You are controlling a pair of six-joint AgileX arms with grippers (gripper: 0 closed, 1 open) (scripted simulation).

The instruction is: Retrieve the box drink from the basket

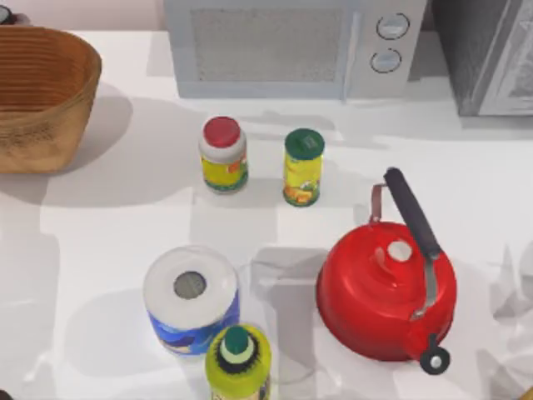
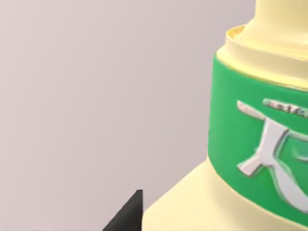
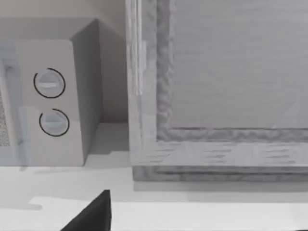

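The box drink [image 2: 250, 144] is close up in the left wrist view: a cream carton with a green band under its neck, seen against a plain wall. My left gripper [image 2: 192, 219] is shut on it, with one dark fingertip [image 2: 129, 215] right beside the carton's shoulder. The woven basket [image 1: 50, 125] stands at the table's far left, and its visible inside holds nothing. My right gripper [image 3: 91, 214] shows as a dark corner above the table, facing the microwave and a grey cabinet.
A red-capped jar [image 1: 223, 155] and a green-lidded can [image 1: 303, 167] stand mid-table. A red kettle [image 1: 386, 292] sits front right, with a paper towel roll [image 1: 191, 298] and a yellow-green bottle [image 1: 238, 362] to its left. The microwave [image 1: 291, 46] lines the back.
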